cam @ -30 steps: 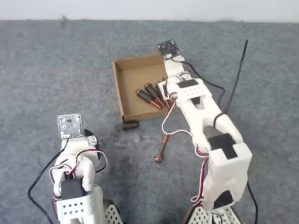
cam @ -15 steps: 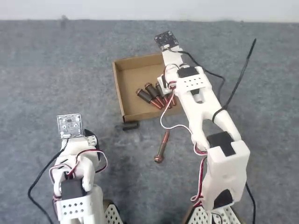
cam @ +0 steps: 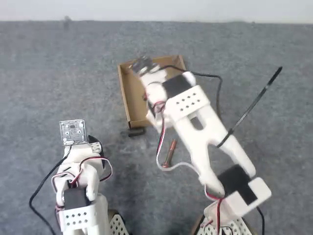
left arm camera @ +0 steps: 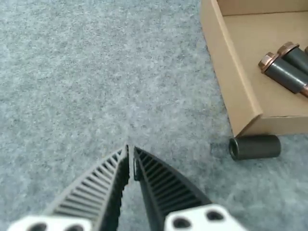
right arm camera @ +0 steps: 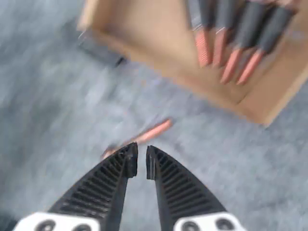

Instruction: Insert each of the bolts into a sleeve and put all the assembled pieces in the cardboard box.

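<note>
The cardboard box (cam: pixel 125 93) sits at the table's middle back, and my right arm (cam: pixel 188 105) stretches across it, covering most of its inside. Several assembled bolt-and-sleeve pieces (right arm camera: pixel 231 33) lie side by side in the box (right arm camera: pixel 149 33). A loose copper bolt (cam: pixel 169 152) lies on the carpet in front of the box, just beyond my empty, shut right gripper (right arm camera: pixel 138 155). A loose black sleeve (cam: pixel 136 131) rests against the box's front wall. My left gripper (left arm camera: pixel 130 150) hovers shut and empty over bare carpet, short of the sleeve (left arm camera: pixel 255 147) and the box corner (left arm camera: pixel 231 91).
The table is covered in grey carpet (cam: pixel 58 73). A black cable tie (cam: pixel 257 100) sticks out beside my right arm. Red and white wires (cam: pixel 164 147) hang from that arm near the loose bolt. A white wall runs along the back edge.
My right arm swung left from the box's right side to above the box and now hides the assembled pieces in the high view. The left arm stayed still.
</note>
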